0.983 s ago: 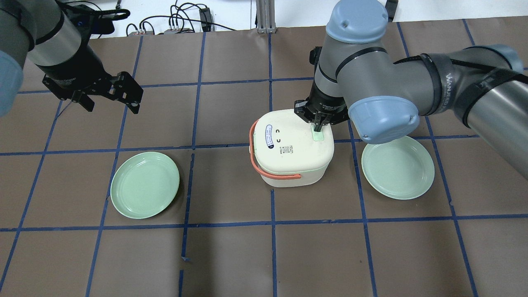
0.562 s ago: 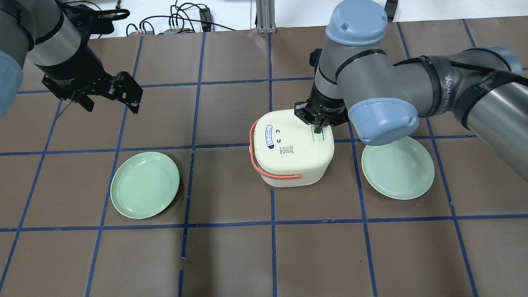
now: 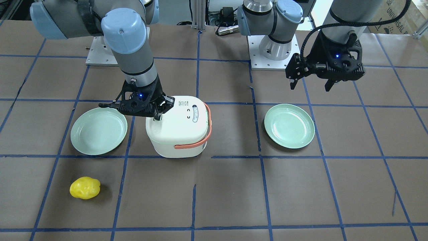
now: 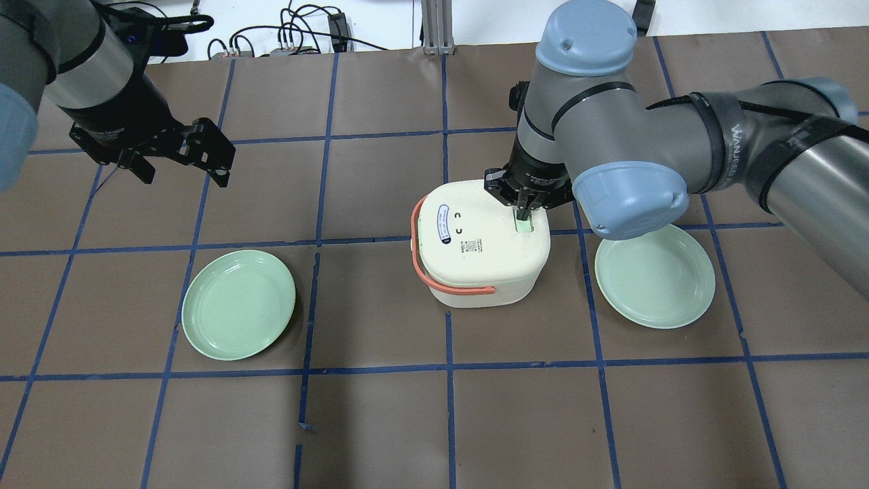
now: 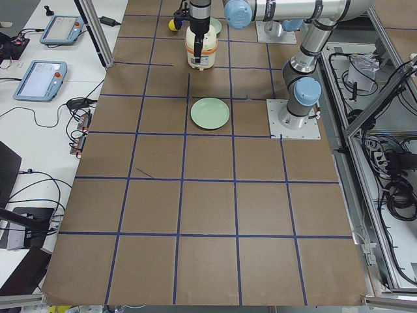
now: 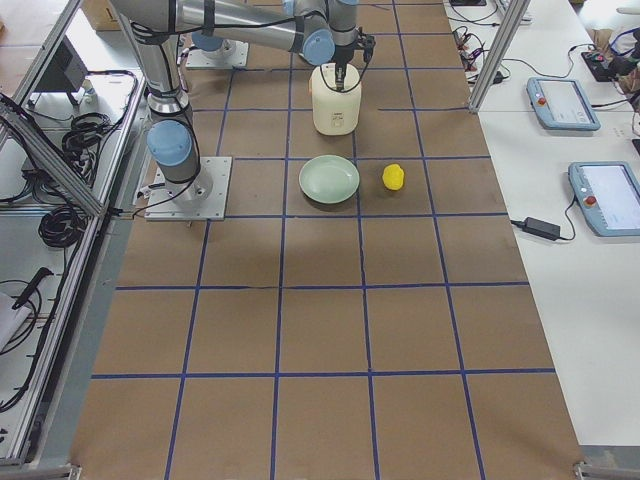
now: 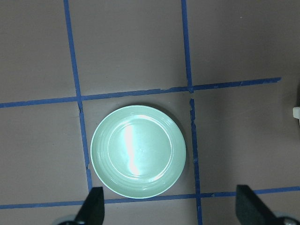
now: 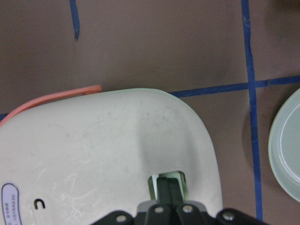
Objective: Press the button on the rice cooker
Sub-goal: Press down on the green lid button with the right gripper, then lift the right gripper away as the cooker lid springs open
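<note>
A cream rice cooker (image 4: 475, 251) with an orange handle (image 4: 415, 252) stands mid-table; it also shows in the front view (image 3: 179, 129) and the right wrist view (image 8: 103, 154). Its pale green button (image 4: 525, 225) sits in a recess on the lid near the right edge. My right gripper (image 4: 523, 213) is shut, its fingertips (image 8: 169, 187) together and pushed down into the button recess (image 8: 168, 180). My left gripper (image 4: 182, 173) is open and empty, hovering well to the left above the table, over a green plate (image 7: 138, 151).
A green plate (image 4: 239, 303) lies left of the cooker and another (image 4: 655, 275) right of it, under my right arm's elbow. A yellow lumpy object (image 3: 85, 188) lies on the operators' side of the table. Cables (image 4: 299, 37) run along the far edge.
The right gripper's fingertips have sunk slightly further into the button recess. The left arm has not moved.
</note>
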Motion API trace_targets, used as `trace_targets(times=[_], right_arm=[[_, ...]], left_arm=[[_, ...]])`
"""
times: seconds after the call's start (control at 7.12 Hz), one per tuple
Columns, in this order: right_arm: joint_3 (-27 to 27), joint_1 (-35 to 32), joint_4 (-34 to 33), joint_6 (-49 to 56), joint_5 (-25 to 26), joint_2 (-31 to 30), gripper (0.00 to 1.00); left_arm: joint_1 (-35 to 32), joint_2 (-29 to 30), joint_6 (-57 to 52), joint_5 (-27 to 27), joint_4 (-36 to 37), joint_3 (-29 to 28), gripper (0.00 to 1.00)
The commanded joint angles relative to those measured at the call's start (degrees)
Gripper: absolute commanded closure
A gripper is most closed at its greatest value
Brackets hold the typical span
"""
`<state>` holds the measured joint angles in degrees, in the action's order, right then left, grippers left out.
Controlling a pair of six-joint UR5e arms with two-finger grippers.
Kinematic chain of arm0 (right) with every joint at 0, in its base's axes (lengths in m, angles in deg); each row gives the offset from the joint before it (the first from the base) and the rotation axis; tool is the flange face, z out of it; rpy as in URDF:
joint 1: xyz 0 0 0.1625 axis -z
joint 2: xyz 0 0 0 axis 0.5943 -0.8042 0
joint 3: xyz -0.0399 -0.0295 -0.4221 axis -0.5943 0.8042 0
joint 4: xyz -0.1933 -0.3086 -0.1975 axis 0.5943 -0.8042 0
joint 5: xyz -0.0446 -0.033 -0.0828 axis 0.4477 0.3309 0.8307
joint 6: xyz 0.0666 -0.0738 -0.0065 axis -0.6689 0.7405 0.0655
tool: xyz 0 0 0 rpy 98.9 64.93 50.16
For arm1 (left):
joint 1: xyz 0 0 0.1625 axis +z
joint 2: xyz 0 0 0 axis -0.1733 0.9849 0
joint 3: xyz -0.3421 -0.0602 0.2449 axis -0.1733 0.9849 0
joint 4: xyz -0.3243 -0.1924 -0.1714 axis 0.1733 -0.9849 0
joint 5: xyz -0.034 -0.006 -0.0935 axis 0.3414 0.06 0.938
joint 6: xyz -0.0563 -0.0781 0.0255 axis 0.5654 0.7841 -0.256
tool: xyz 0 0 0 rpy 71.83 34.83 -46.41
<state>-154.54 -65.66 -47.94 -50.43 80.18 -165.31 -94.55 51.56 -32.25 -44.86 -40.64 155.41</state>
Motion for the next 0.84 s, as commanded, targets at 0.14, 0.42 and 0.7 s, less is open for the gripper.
trace_targets(times=[0.14, 0.42, 0.7], right_arm=[[1.2, 0.0, 0.6, 0.1, -0.1, -0.7, 0.85], [5.0, 0.1, 3.3, 0.0, -0.4, -0.7, 0.83], [10.6, 1.2, 12.6, 0.5, 0.1, -0.5, 0.81]], left_arm=[[-0.1, 0.0, 0.0, 0.0, 0.0, 0.0, 0.00], [0.0, 0.0, 0.0, 0.0, 0.0, 0.0, 0.00], [-0.1, 0.0, 0.0, 0.0, 0.0, 0.0, 0.00]])
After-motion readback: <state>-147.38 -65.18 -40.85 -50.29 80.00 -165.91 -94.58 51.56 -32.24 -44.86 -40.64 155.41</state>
